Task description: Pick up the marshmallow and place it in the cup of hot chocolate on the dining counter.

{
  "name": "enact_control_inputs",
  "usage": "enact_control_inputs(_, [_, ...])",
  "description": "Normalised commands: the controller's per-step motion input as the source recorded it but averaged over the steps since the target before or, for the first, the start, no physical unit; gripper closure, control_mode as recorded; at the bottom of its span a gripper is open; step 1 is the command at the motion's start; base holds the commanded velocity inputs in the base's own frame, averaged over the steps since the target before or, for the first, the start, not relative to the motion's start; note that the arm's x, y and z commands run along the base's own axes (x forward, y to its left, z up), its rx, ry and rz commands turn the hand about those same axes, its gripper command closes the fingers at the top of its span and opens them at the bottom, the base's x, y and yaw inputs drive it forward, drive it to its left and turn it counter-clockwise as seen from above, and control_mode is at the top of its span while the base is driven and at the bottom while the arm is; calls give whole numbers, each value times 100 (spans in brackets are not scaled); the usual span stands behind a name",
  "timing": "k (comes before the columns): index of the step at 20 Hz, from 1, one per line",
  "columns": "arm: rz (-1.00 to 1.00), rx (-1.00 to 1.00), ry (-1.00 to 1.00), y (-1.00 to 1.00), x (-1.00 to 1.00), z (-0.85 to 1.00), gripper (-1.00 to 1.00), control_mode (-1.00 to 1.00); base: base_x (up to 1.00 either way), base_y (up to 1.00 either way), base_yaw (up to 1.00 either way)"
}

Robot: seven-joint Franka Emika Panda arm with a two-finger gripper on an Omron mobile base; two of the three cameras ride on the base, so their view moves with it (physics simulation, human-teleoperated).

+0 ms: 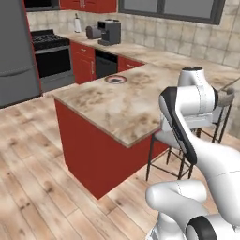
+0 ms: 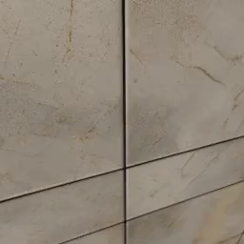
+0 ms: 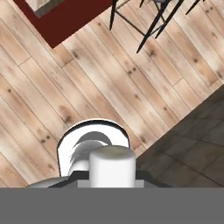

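In the hand view a white stubby cylinder, the marshmallow (image 3: 111, 164), sits right at the bottom between the tips of my gripper (image 3: 111, 183). The gripper is shut on it, high above the wooden floor. The dining counter (image 1: 108, 110), a marbled slab over red sides, stands ahead and left of my folded arm. Its corner also shows at the top left of the hand view as dining counter (image 3: 72, 19). The cup of hot chocolate is out of view.
A round plate with a black-and-red rim (image 1: 116, 79) lies at the counter's far end. Black-legged stools (image 1: 171, 150) stand by the counter's near right side; stool legs (image 3: 144, 24) show from above. Dark tiles (image 3: 192, 148) border the wood floor. A stone wall (image 2: 122, 122) is close on my right.
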Motion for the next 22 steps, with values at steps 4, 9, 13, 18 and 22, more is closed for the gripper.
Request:
enact_control_inputs(4, [0,0,0,0,0,0,100,100,14,-100,42])
enact_control_inputs(9, [0,0,0,0,0,0,100,100,30,-100,31])
enact_control_inputs(13, [0,0,0,0,0,0,100,100,30,-100,26])
enact_control_inputs(18, [0,0,0,0,0,0,100,100,28,-100,23])
enact_control_inputs(22, [0,0,0,0,0,0,100,100,53,-75,21])
